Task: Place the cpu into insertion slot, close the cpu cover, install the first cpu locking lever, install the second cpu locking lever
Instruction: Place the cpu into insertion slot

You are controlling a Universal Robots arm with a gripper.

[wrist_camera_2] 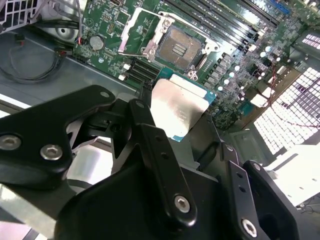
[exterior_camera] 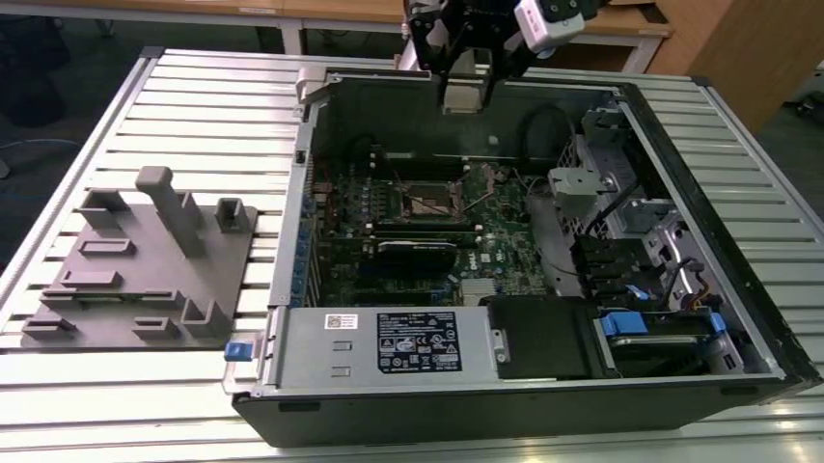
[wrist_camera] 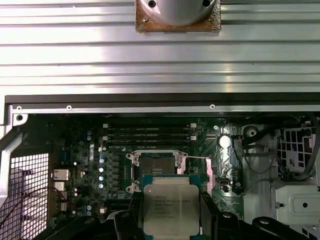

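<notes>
Second wrist view: the cpu (wrist_camera_2: 179, 106) is clamped by two opposite edges between the closed-in fingers of the gripper (wrist_camera_2: 180, 122). It is kept flat and face up, presumably so that it can be seated level. It is held above the motherboard (wrist_camera_2: 102, 22), near the uncovered insertion slot (wrist_camera_2: 180, 47) but not yet in it. Its near edge is cut off in the first wrist view, and the locking levers cannot be made out surely.

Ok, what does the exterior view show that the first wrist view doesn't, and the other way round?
The exterior view adds the grey fixture plate on the slatted table beside the computer case. The first wrist view adds the print on the silver face of the cpu, gripped in the claw. Both show the insertion slot with no chip in it.
</notes>
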